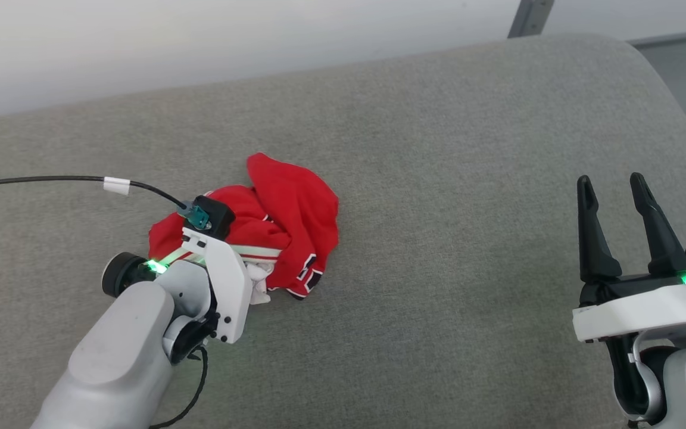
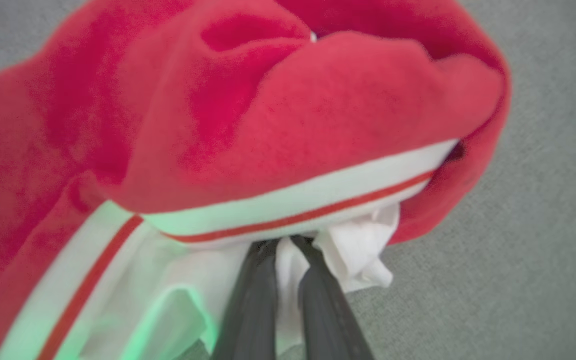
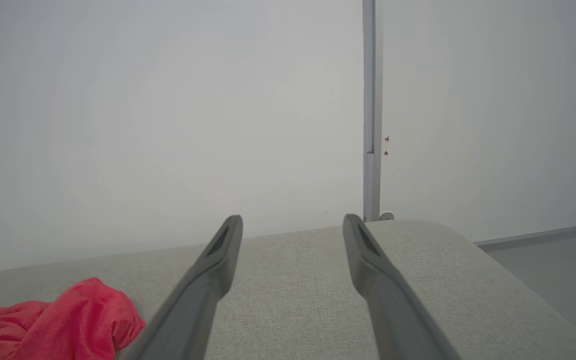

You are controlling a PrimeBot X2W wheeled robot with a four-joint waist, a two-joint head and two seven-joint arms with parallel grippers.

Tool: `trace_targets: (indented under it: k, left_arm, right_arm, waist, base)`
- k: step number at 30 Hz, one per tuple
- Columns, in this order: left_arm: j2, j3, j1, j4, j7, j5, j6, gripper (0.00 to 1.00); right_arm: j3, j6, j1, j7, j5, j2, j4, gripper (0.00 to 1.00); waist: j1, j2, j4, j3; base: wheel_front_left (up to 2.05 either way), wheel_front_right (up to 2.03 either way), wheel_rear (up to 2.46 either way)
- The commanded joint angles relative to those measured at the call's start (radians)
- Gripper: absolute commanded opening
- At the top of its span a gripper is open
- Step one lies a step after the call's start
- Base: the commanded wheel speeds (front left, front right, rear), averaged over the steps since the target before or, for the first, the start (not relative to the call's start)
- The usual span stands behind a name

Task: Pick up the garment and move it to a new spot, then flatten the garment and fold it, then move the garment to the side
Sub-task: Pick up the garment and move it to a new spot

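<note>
The left hand point(image 2: 284, 241) is closed together, and a fold of white cloth point(image 2: 355, 250) is clamped between its two dark fingers point(image 2: 248, 305), just under the red-and-white striped trim point(image 2: 293, 207). The pinched cloth belongs to the garment point(image 1: 295, 208), so the garment is held at its near edge, probably at a sleeve, although this cannot be told with certainty. The rest of the garment is gathered in a crumpled red heap on the grey padded surface point(image 1: 468, 149), left of the middle in the head view. A piece of black-and-white print point(image 1: 313, 271) is seen at its near side.

The garment is judged to be light, soft and limp. It is expected to sag and hang from the pinched point when it is raised, and to drag if it is not lifted high enough. It is not fragile, and the cloth is not likely to slip from a firm pinch. A seam or trim is thought to be a good place for holding. For the flattening, two separated corners would be needed, and these are hidden in the heap.

The right hand point(image 1: 610, 179) is held with its fingers wide apart and nothing is between them. It is well apart from the garment, at the right side above the same surface.
</note>
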Motion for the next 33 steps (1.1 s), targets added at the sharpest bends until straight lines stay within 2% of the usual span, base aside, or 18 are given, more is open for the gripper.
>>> trace_targets:
  k: [1, 4, 11, 15, 20, 33]
  left_arm:
    - [-0.001, 0.0, -0.007, 0.009, -0.028, -0.018, -0.001, 1.0]
    - [0.004, 0.004, -0.011, -0.007, -0.079, -0.03, -0.005, 1.0]
    - [0.055, 0.04, 0.049, -0.099, -0.24, -0.052, -0.007, 1.0]
    - [0.09, 0.106, 0.116, -0.168, -0.381, -0.067, 0.028, 1.0]
    - [0.108, 0.151, 0.206, -0.228, -0.515, -0.072, 0.06, 1.0]
    - [0.138, 0.238, 0.404, -0.334, -0.723, -0.072, 0.137, 1.0]
  right_arm:
    - [0.0, 0.0, 0.002, -0.003, 0.002, -0.006, 0.004, 1.0]
    - [-0.002, 0.0, 0.015, -0.004, -0.001, -0.011, 0.002, 1.0]
    - [-0.003, 0.0, 0.048, -0.002, -0.003, -0.02, 0.0, 1.0]
    - [-0.006, 0.0, 0.069, -0.004, -0.011, -0.023, 0.003, 1.0]
    - [-0.012, 0.0, 0.091, -0.005, -0.023, -0.024, 0.006, 1.0]
    - [-0.037, 0.0, 0.124, -0.017, -0.037, -0.023, 0.008, 1.0]
  waist:
    - [0.0, -0.0001, 0.012, -0.013]
    - [0.0, -0.0001, 0.03, -0.033]
    - [0.0, -0.0001, 0.076, -0.09]
    - [0.0, -0.0001, 0.104, -0.127]
    - [0.0, -0.0001, 0.128, -0.159]
    - [0.0, -0.0001, 0.175, -0.189]
  base:
    - [0.0, 0.0, 0.0]
    - [0.0, 0.0, 0.0]
    - [0.0, 0.0, 0.0]
    - [0.0, 0.0, 0.0]
    - [0.0, 0.0, 0.0]
    - [0.0, 0.0, 0.0]
